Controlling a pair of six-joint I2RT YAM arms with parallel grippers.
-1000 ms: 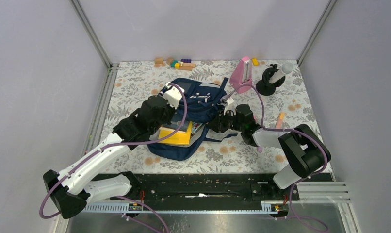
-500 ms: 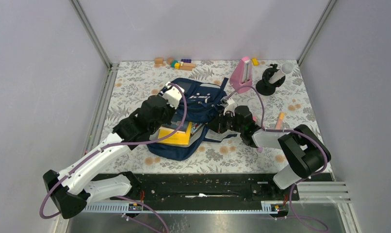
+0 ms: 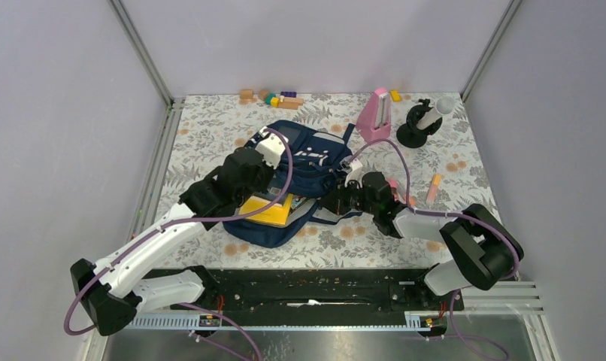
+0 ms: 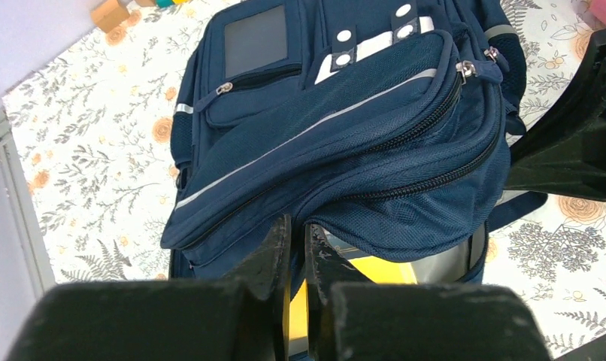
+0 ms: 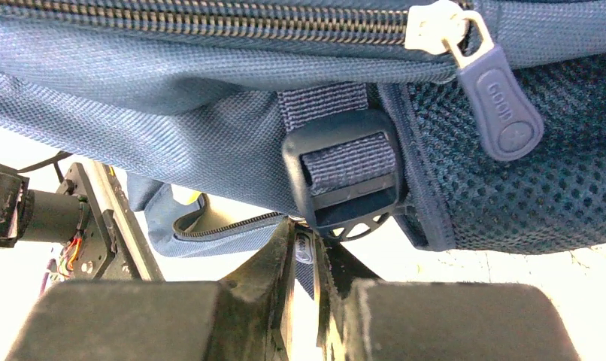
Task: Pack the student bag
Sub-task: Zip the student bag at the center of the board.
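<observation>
The student bag [image 3: 315, 154], navy with thin white stripes, lies in the middle of the floral table, its main compartment gaping toward the near side. A yellow book [image 3: 268, 210] shows inside it. My left gripper [image 4: 297, 239] is shut on the edge of the bag's upper flap [image 4: 345, 128] and holds it up over the yellow book [image 4: 368, 271]. My right gripper [image 5: 304, 244] is shut on a small zipper pull at the bag's right side, under a black strap buckle [image 5: 349, 173]. In the top view the right gripper [image 3: 330, 198] sits against the bag's right near corner.
A pink box [image 3: 377, 114] and a black stand with a white tube [image 3: 422, 120] stand at the back right. Coloured blocks [image 3: 270, 98] lie along the back edge. An orange marker [image 3: 434, 186] lies behind the right arm. A second grey zipper pull [image 5: 499, 113] hangs above the buckle.
The right gripper has closed onto the zipper pull and the right arm has shifted nearer. The bag's flap has moved slightly with the left gripper.
</observation>
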